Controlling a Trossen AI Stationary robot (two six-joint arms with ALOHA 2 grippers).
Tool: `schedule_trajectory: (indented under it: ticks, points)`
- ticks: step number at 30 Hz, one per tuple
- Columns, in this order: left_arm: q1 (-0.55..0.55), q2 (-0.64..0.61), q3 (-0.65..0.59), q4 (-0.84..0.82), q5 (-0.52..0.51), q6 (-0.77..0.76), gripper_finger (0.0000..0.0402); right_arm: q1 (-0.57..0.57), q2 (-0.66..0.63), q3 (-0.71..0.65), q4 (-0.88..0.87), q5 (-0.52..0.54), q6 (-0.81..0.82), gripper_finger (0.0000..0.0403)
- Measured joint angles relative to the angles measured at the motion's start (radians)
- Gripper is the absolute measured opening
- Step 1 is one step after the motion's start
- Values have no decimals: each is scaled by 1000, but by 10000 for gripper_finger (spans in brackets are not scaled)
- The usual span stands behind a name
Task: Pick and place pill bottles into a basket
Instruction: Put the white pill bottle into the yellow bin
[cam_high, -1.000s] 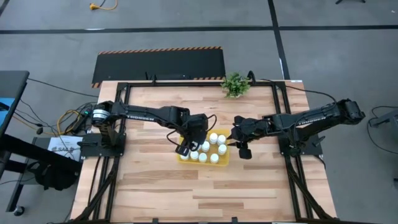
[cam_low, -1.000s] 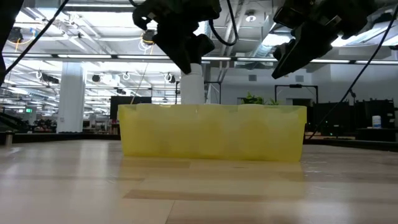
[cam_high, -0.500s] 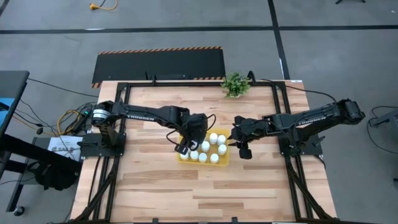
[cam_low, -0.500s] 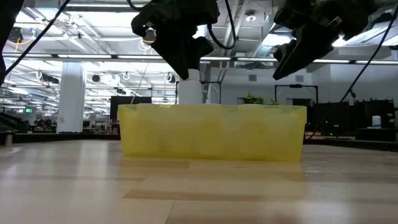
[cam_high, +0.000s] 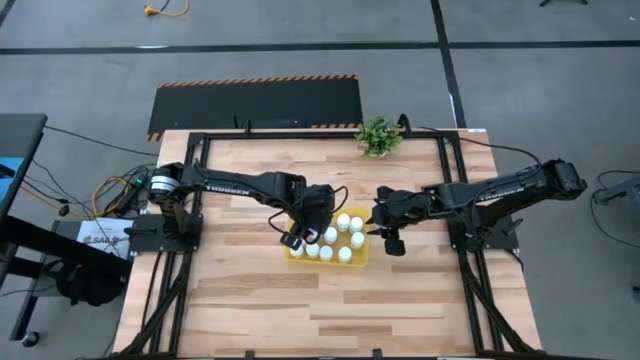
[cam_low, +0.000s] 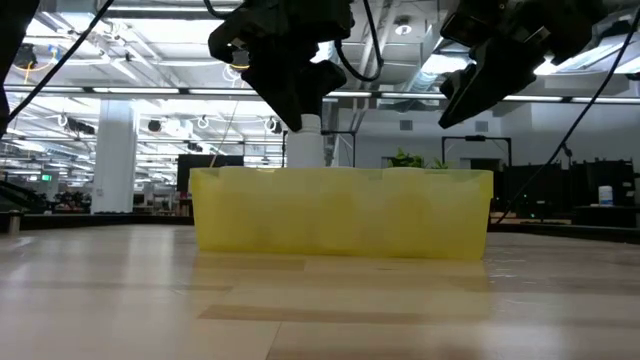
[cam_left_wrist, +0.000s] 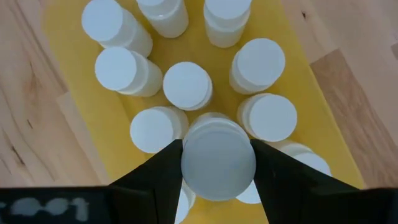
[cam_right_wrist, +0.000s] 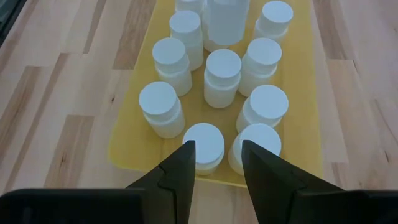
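Grey concrete floor surrounds a pale wooden surface (cam_high: 250, 310) framed by black rails, with a small potted plant (cam_high: 379, 135) at its twelve o'clock edge.

Starting at nine o'clock, the left arm reaches in toward the middle, and its left pincer (cam_high: 298, 232) is clamped on a white pill bottle (cam_left_wrist: 217, 162). In the left wrist view the dark fingers (cam_left_wrist: 163, 174) press the cap from both sides. The level view shows this bottle (cam_low: 304, 140) hanging upright above the near-left part of the yellow basket (cam_low: 340, 212), its base about level with the rim.

The basket (cam_high: 357, 260) sits at the centre of the surface and already holds about a dozen bottles (cam_right_wrist: 222, 76) standing upright and close together, some touching.

Further along, toward three o'clock, the right pincer (cam_high: 391, 238) hovers just beside the basket's right edge with its fingers partly open and nothing between them.

Judging by this, the step in hand is setting the held bottle down. Directly below it the caps crowd in, so a straight drop would likely land it on another bottle and tip it. A better way would be to shift over bare yellow floor, such as the strip along the basket's left edge (cam_left_wrist: 74, 118), keep the bottle vertical, lower until its base rests, and only then part the fingers. Lifting straight up afterwards should avoid knocking the neighbours.
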Motion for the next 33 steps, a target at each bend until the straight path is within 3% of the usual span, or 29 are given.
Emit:
schedule_trajectory:
  ticks: [33]
  points:
    - [2, 0, -35, 44, 27, 15, 165, 0, 0, 0, 0, 8, 0, 124]
